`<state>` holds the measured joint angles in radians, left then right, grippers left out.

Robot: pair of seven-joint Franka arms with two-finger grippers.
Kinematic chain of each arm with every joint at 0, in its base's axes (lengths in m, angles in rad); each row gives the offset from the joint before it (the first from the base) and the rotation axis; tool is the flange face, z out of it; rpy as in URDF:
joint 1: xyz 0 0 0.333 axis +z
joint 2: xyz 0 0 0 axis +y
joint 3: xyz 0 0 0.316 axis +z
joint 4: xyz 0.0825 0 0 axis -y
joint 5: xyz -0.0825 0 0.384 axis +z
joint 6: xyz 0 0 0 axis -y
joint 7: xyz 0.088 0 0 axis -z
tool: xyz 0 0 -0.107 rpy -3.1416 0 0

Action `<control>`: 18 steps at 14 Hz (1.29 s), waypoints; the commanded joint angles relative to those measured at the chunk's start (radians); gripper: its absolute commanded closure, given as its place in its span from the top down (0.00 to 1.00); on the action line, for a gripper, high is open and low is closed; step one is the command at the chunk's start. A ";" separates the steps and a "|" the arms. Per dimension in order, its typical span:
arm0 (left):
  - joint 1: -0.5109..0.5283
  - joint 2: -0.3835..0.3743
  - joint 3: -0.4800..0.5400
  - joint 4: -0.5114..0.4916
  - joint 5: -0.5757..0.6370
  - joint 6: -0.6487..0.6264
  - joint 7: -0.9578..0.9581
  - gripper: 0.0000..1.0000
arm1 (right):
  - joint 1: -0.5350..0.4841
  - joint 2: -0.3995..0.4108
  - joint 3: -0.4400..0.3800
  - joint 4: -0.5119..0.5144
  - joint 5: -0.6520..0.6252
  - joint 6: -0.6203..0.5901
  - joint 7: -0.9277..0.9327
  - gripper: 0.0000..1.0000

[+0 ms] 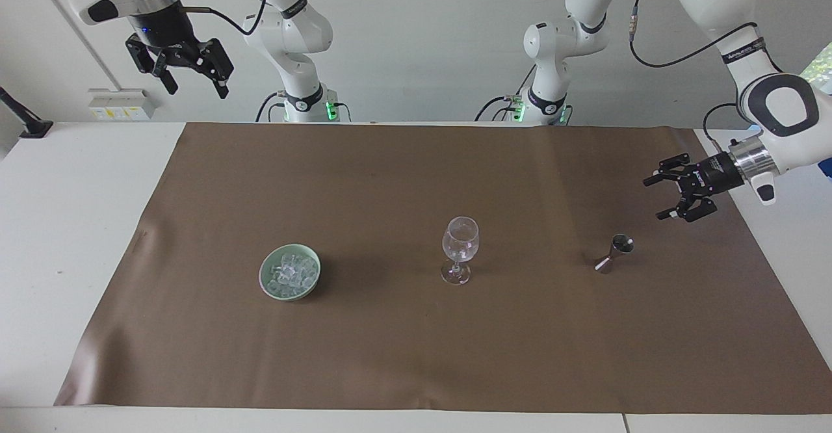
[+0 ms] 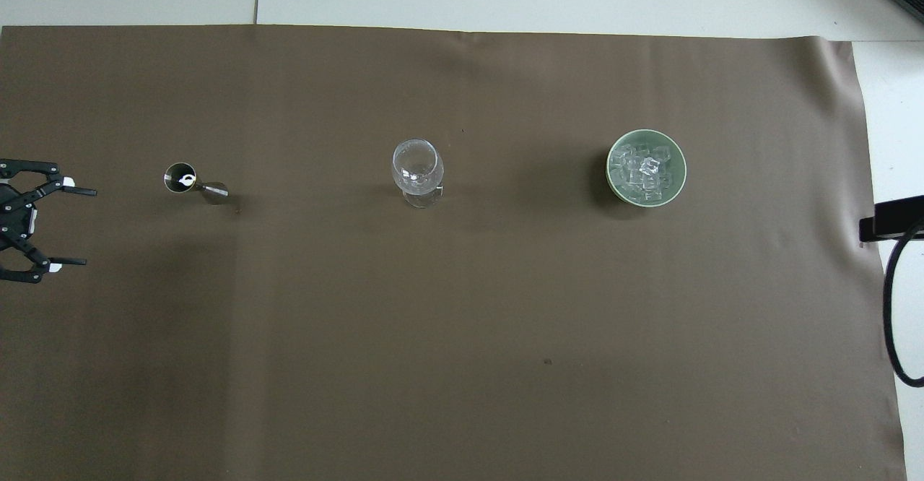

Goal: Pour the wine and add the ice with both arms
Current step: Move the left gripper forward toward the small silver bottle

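The left gripper (image 1: 664, 196), fingers apart and empty, hangs at two o'clock from the measuring cup (image 1: 614, 253); it should straddle the waist. The right gripper (image 1: 188, 75) waits, apart.

One cam sits high across the table facing the robots, the other looks steeply down; both share the brown mat (image 1: 416, 329).

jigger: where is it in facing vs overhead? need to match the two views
Facing view: the jigger stands on the brown mat toward the picture's right, below the left gripper.
Overhead view: the jigger is at mid-height near the picture's left edge, beside the left gripper.
Shared landmark: the wine glass at mid-mat, between the jigger and the green bowl.
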<state>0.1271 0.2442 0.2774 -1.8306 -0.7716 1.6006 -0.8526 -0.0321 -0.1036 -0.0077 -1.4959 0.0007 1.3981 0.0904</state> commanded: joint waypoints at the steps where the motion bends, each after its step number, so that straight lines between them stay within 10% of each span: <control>1: 0.011 -0.002 -0.001 -0.036 -0.057 0.004 -0.016 1.00 | -0.002 -0.018 -0.006 -0.023 0.021 0.019 0.005 1.00; 18: 0.077 0.236 -0.041 -0.033 -0.383 -0.004 -0.014 1.00 | -0.002 -0.018 -0.006 -0.023 0.021 0.019 0.005 1.00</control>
<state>0.2011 0.4611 0.2465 -1.8658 -1.1134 1.5980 -0.8701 -0.0321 -0.1035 -0.0077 -1.4959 0.0007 1.3980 0.0904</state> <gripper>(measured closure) 0.000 0.000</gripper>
